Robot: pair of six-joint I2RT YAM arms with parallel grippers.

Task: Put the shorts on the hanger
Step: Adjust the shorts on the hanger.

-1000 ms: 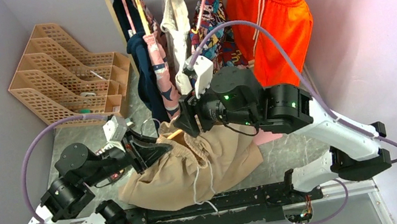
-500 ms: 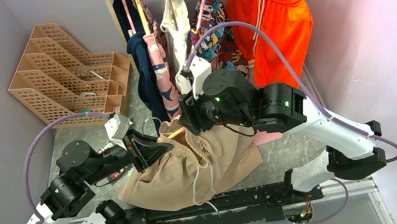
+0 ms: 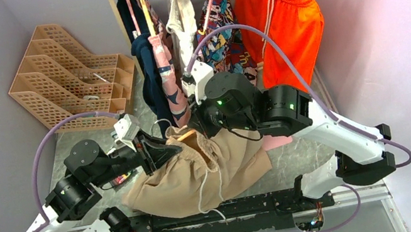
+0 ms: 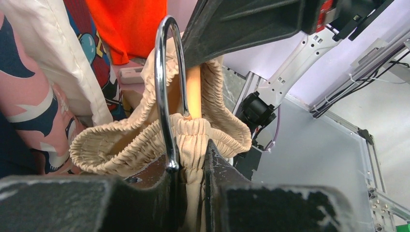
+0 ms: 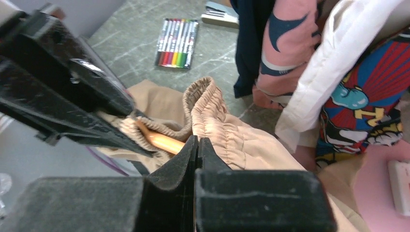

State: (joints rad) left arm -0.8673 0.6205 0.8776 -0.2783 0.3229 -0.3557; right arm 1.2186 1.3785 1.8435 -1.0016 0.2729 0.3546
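Beige shorts (image 3: 200, 174) lie heaped on the table (image 3: 291, 161), in the middle and near the arms. Their gathered waistband is lifted toward the far side and gapes open. Inside that opening sits the hanger (image 4: 193, 92), its pale orange bar poking up through the waistband and its chrome hook rising clear of the cloth. The left gripper (image 4: 191, 159) is clenched on the waistband, with the foot of the hook just beyond the fingertips. The right gripper (image 5: 197, 145) reaches in from the far right with its jaws pressed flat together, tips at the waistband's rim just beside the bar. I cannot tell whether any fold is nipped between them; from where I stand it looks like none.

If those jaws closed on nothing, a pull would leave the elastic where it is, and the rim could spring back off the bar. The left pinch is on the waistband cloth, so a slip there would drop the hanger into the heap. The white drawstring (image 3: 203, 186) trails loose and could snag. The right arm also works close to the hanging clothes, so a wide swing might drag them.

I count one pair of beige shorts, one tan hanger and two grippers. On the far rail hang five garments, among them one pair of orange shorts (image 3: 282, 19) and one white piece (image 3: 182, 24). One pack of pens (image 5: 176, 42) lies left of the heap, and tan lattice racks (image 3: 65, 77) stand far left, too overlapped to count.
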